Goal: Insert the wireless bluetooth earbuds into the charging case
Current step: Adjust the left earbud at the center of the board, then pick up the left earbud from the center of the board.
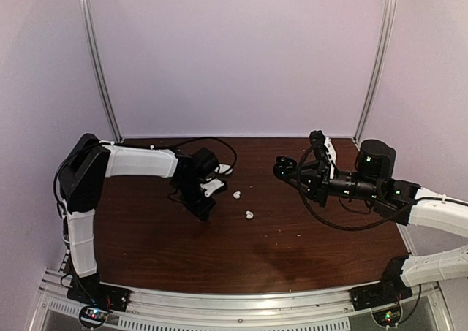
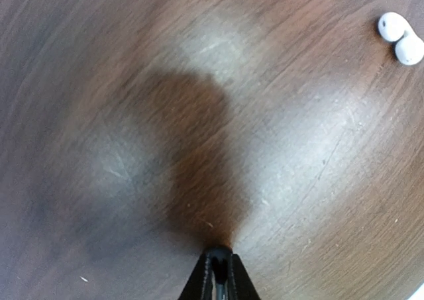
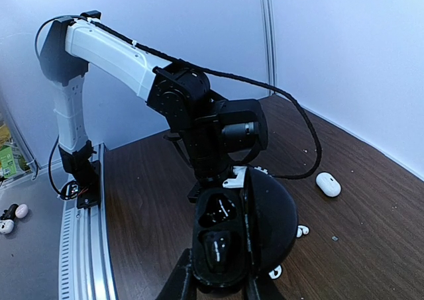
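My right gripper (image 1: pixel 303 176) (image 3: pixel 218 285) is shut on the open black charging case (image 3: pixel 242 230), held above the table with its lid swung open; the case also shows in the top view (image 1: pixel 283 168). Its lower socket holds a glossy black bud and the upper socket looks hollow. Two white earbuds (image 1: pixel 236 195) (image 1: pixel 249 215) lie mid-table, and both peek out behind the case (image 3: pixel 301 230) (image 3: pixel 275 271). My left gripper (image 1: pixel 203 208) (image 2: pixel 218 268) points down at the wood left of them. Its jaws are pinched together on a small dark piece, apparently the black earbud. One white earbud (image 2: pixel 400 38) lies far right of it.
A white oval case (image 3: pixel 328 184) lies near the back wall, also seen in the top view (image 1: pixel 223 169). Black cables (image 1: pixel 219 145) trail over the back of the table. The aluminium rail (image 1: pixel 241 302) runs along the near edge.
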### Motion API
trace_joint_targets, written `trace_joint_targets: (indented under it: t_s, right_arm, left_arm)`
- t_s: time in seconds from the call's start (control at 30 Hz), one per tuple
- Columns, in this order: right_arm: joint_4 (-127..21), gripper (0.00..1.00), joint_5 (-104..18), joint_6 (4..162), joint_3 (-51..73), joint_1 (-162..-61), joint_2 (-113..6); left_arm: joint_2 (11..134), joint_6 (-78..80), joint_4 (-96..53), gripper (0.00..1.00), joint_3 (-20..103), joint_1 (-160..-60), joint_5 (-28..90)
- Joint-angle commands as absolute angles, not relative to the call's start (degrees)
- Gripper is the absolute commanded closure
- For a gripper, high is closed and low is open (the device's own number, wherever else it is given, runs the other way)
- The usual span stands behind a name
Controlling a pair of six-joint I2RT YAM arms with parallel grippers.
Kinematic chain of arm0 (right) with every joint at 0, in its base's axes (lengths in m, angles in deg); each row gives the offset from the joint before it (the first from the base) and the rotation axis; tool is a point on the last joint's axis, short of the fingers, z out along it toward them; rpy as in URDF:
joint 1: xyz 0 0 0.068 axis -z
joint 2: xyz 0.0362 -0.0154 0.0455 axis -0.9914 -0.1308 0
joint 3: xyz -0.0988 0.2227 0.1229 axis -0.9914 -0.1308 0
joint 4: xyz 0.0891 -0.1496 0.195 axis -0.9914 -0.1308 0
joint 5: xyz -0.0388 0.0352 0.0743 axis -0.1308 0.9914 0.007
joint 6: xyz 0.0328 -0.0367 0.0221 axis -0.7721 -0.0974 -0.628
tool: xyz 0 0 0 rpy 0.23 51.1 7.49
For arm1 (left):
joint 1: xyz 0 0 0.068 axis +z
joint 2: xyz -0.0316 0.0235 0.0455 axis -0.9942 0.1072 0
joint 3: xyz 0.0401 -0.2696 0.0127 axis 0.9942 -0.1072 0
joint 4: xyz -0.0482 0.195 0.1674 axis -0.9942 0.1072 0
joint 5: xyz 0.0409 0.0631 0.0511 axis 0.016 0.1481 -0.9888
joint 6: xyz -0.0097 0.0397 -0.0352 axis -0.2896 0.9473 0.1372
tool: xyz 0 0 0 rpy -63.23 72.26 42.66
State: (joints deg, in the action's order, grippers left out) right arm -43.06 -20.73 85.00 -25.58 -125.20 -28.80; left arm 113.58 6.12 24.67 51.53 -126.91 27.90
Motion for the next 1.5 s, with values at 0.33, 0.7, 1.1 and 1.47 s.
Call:
trace_joint_targets:
  t_s: [0.33,0.7,1.1,1.47]
  right_arm:
    - [-42.0,0.88,-21.0,85.3,-25.2,-125.0,-28.6]
    - [-42.1,0.88,-20.8,85.3,-25.1,-125.0,-28.6]
    - [-42.3,0.88,-21.0,85.5,-25.2,-125.0,-28.4]
    - [-42.6,0.88,-21.0,85.7,-24.9,-125.0,-28.6]
  left_arm:
    - [113.4,6.1,24.5,0.90,50.9,-126.7,27.0]
    - [112.1,6.3,27.4,0.69,52.1,-126.7,25.5]
    - [115.6,6.7,27.9,0.76,51.7,-127.6,24.9]
    - [116.9,6.9,27.6,0.89,50.8,-128.3,25.0]
